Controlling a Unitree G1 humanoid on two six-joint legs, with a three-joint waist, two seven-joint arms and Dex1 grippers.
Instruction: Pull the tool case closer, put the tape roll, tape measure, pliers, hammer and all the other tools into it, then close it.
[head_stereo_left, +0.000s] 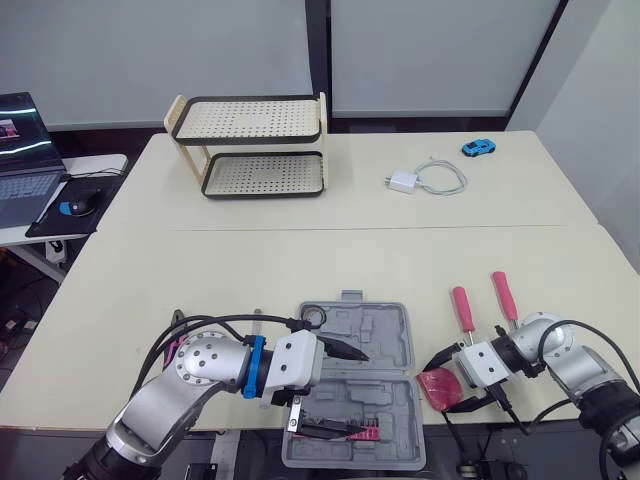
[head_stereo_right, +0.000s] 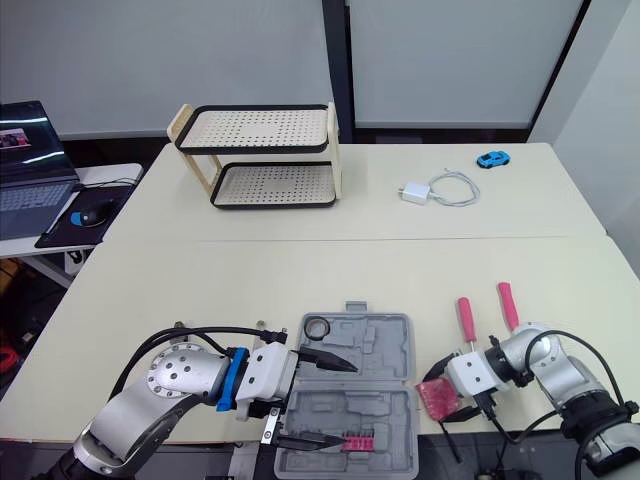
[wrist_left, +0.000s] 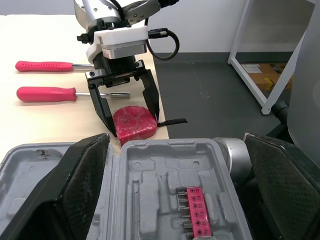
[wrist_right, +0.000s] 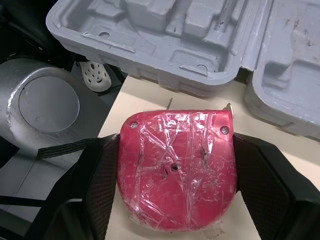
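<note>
Right pincer (wrist_left: 135, 127) wide — astride tape measure (wrist_right: 176, 167)

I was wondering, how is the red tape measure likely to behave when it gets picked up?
The tape measure looks like a rigid, rounded shell, so it probably won't flex. Its glossy clear wrap may make it slippery. Lying flat on the table, it seems unlikely to roll.
</note>
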